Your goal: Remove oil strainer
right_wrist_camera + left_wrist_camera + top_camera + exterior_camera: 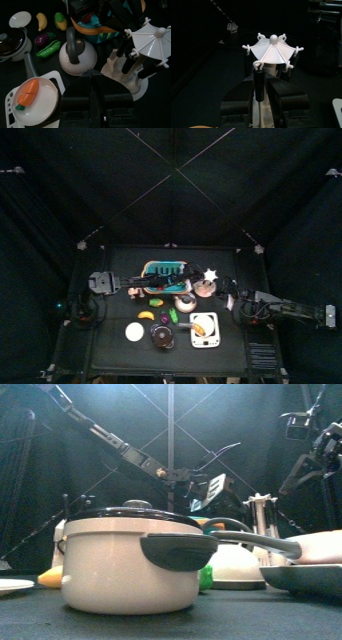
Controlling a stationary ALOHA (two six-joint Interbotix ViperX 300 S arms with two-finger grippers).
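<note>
Grasp step: left tool narrowed around stem under small whitish star-rimmed umbrella-shaped utensil rack, at 1 o'clock of surface centre. Next, probably: firm grip, straight lift. Right tool's opening: almost fully closed.

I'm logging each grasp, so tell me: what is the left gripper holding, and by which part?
The left gripper holds the utensil rack by the stem under its white cone, one jaw on each side. The right gripper holds nothing.
</note>
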